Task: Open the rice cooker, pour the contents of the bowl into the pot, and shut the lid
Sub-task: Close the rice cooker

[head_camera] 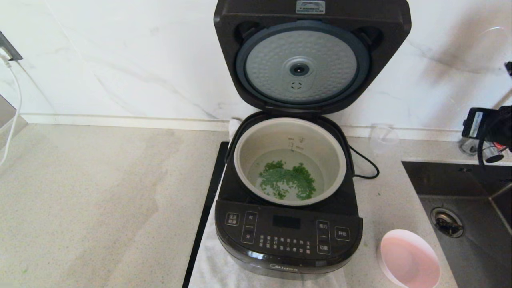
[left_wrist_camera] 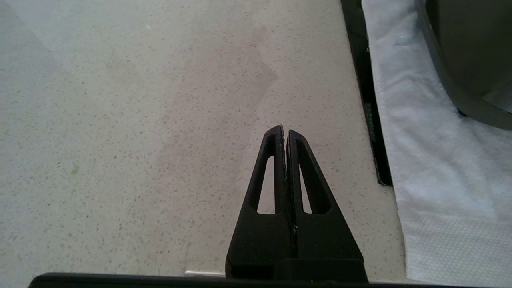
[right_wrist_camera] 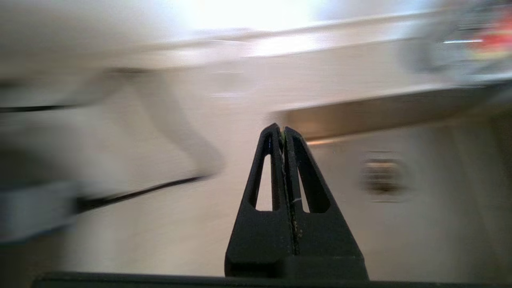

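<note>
The black rice cooker (head_camera: 288, 236) stands in the middle of the counter with its lid (head_camera: 312, 56) swung upright, silver dimpled disc facing me. Inside, the grey-beige pot (head_camera: 280, 136) holds clear water with chopped green herb bits (head_camera: 286, 180) floating in it. To the cooker's front right the pink bowl (head_camera: 410, 260) sits upright on the counter, its inside bare. My right arm (head_camera: 490, 126) is at the far right, above the sink; its gripper (right_wrist_camera: 283, 129) is shut on nothing. My left gripper (left_wrist_camera: 285, 130) is shut over bare counter left of the cooker (left_wrist_camera: 472, 52).
A white towel (head_camera: 216, 260) lies under the cooker, with a black strip (head_camera: 206, 216) along its left side. A small clear cup (head_camera: 383, 138) stands behind the cooker on the right, near its cord (head_camera: 366, 164). The dark sink (head_camera: 480, 252) takes up the right side.
</note>
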Controlling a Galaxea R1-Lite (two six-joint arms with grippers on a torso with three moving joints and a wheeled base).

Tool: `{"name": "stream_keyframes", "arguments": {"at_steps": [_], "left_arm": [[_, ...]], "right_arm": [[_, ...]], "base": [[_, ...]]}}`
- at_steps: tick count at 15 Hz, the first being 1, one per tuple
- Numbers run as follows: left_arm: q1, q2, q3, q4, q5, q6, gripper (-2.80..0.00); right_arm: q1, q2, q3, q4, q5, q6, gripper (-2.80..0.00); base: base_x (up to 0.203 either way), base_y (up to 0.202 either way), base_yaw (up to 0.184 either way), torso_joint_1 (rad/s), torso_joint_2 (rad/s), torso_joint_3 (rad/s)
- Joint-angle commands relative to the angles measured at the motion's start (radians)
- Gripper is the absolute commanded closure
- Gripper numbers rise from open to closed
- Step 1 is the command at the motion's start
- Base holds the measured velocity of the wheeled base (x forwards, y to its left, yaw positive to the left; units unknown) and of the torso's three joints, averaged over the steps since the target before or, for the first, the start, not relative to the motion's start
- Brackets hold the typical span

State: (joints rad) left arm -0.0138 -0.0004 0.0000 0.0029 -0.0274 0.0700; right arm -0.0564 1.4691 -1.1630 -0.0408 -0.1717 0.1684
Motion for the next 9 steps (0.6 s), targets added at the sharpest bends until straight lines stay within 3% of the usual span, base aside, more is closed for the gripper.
{"name": "stream_keyframes", "arguments": {"at_steps": [1, 4, 7, 9], "left_arm": [[0.000, 0.000, 0.002, 0.000, 0.000, 0.001, 0.00], [0.000, 0.000, 0.002, 0.000, 0.000, 0.001, 0.00], [0.000, -0.001, 0.002, 0.000, 0.000, 0.001, 0.00], [0.000, -0.001, 0.002, 0.000, 0.000, 0.001, 0.00]], "right_arm": [[0.001, -0.063, -0.159, 0.206, 0.232, 0.083, 0.00], [-0.010, -0.015, -0.323, 0.300, 0.430, 0.167, 0.00], [-0.012, 0.047, -0.469, 0.304, 0.626, 0.271, 0.00], [-0.011, 0.094, -0.551, 0.299, 0.714, 0.330, 0.00]], "base": [[0.000, 0.000, 0.000, 0.000, 0.00, 0.000], [0.000, 0.000, 0.000, 0.000, 0.00, 0.000], [0.000, 0.000, 0.000, 0.000, 0.00, 0.000], [0.000, 0.000, 0.000, 0.000, 0.00, 0.000]]}}
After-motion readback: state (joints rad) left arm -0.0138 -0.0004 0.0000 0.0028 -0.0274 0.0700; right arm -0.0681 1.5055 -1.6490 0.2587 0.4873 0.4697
